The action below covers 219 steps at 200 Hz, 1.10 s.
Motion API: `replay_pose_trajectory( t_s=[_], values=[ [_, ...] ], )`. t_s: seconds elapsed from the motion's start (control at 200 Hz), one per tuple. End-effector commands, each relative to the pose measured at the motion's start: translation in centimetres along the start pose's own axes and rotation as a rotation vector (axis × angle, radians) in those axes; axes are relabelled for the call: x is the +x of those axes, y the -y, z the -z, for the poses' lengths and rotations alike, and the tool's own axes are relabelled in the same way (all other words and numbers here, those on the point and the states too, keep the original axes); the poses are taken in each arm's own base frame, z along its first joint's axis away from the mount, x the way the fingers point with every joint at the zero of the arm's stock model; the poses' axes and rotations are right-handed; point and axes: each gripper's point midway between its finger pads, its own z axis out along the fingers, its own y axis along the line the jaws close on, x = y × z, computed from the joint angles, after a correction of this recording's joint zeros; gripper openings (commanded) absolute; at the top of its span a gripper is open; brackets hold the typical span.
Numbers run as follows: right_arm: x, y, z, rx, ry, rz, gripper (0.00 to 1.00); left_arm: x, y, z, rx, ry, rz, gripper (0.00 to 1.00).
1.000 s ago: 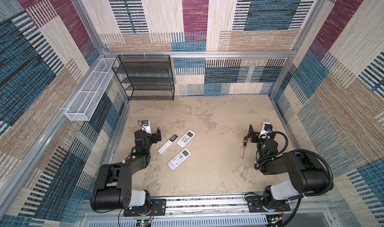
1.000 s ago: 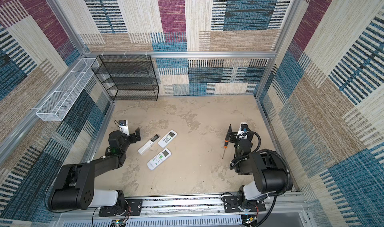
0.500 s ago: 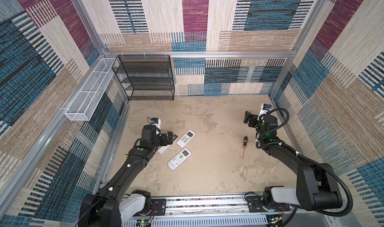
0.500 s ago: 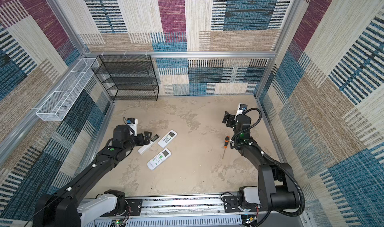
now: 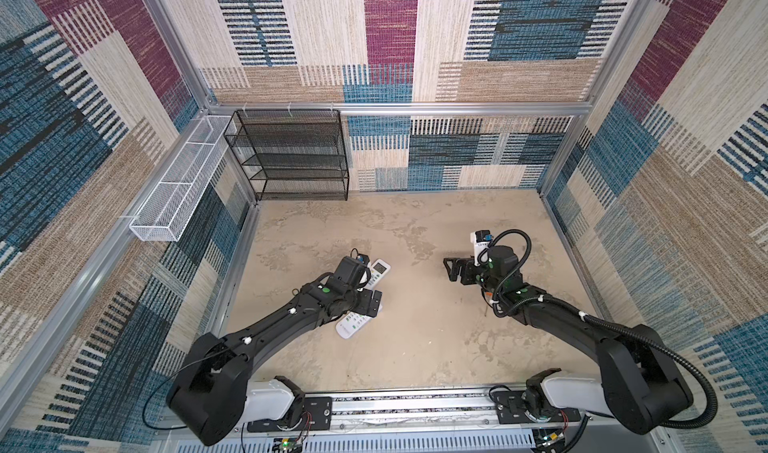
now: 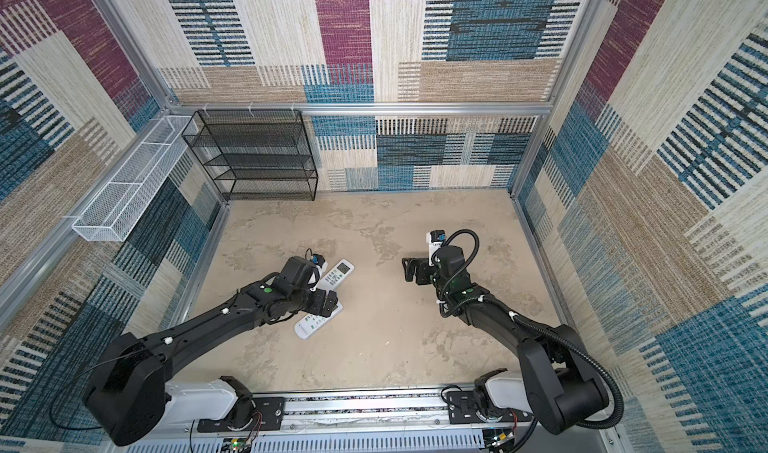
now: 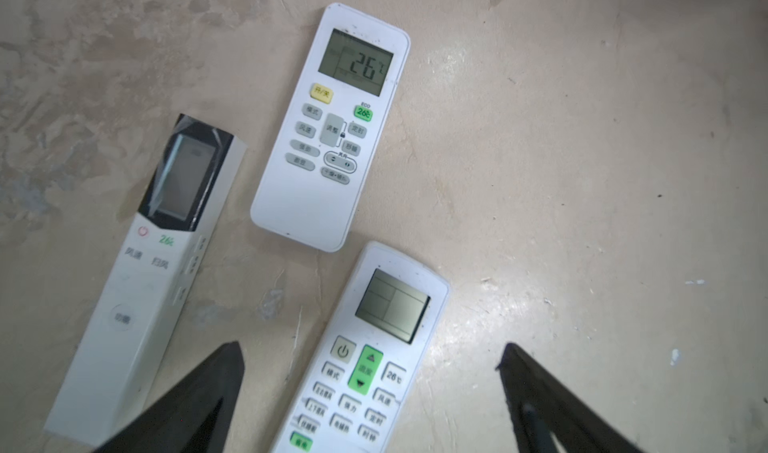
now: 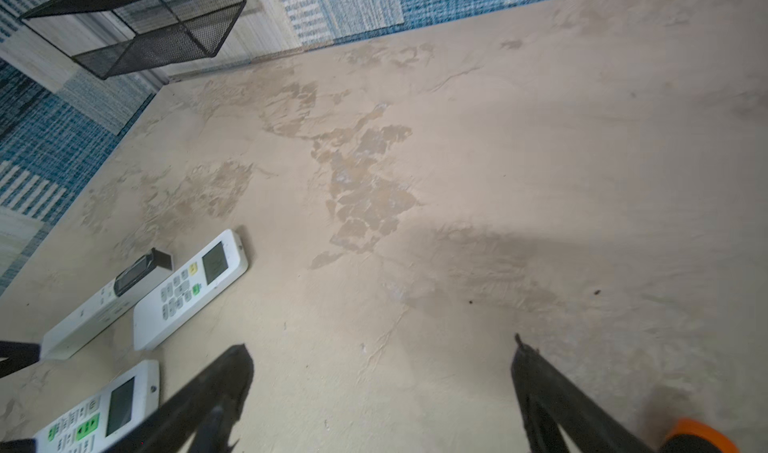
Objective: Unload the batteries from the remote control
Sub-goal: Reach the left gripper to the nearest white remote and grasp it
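Three white remote controls lie face up at the left middle of the table. One has a lit display (image 7: 332,131), one is slim with a black top (image 7: 145,272), and one has a green button (image 7: 374,355). Both top views show two of them, the far one (image 5: 379,269) and the near one (image 6: 311,325). The batteries are hidden. My left gripper (image 7: 370,349) hangs open just above the green-button remote, its jaws wide either side of it (image 5: 371,303). My right gripper (image 8: 381,345) stands open over bare table right of centre (image 5: 451,269).
A black mesh shelf (image 5: 291,156) stands at the back left. A white wire basket (image 5: 178,189) hangs on the left wall. A screwdriver's orange handle (image 8: 698,436) lies close beside my right gripper. Patterned walls enclose the table on three sides.
Both arms have unfolded from near the front rail. The left gripper has moved right, over the remotes. The right gripper has moved left and now points toward the centre.
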Motion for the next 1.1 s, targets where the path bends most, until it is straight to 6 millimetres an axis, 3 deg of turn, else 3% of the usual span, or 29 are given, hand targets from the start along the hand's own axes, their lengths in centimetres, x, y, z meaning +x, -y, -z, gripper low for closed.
replay_pose_trajectory(
  t_s=[0.0, 0.12, 0.2, 0.366, 0.596, 0.776, 1.092],
  values=[
    [0.5, -1.2, 0.0, -0.05, -0.024, -0.014, 1.0, 1.9, -0.2, -1.0, -0.077, -0.137, -0.043, 0.99],
    [1.2, -0.9, 0.3, -0.034, -0.033, -0.017, 1.0, 4.2, -1.4, -2.7, -0.19, -0.289, -0.012, 0.99],
    [1.4, -0.7, 0.4, -0.023, -0.034, -0.014, 1.0, 5.1, -1.2, -3.4, -0.184, -0.329, 0.008, 0.99],
    [1.0, -0.8, 0.6, -0.026, -0.027, -0.007, 1.0, 5.6, 0.1, -4.3, -0.113, -0.328, 0.037, 0.99],
    [1.4, -1.3, 0.5, -0.051, -0.042, -0.033, 1.0, 6.7, -0.2, -4.8, -0.13, -0.32, 0.122, 0.85],
    [2.0, -2.1, 0.8, -0.111, -0.051, -0.094, 1.0, 6.1, -0.2, -4.4, -0.13, -0.264, 0.202, 0.68],
    [4.5, -4.0, 0.1, -0.24, -0.121, -0.223, 1.0, 3.6, 1.4, -3.7, -0.073, -0.17, 0.397, 0.62]
  ],
)
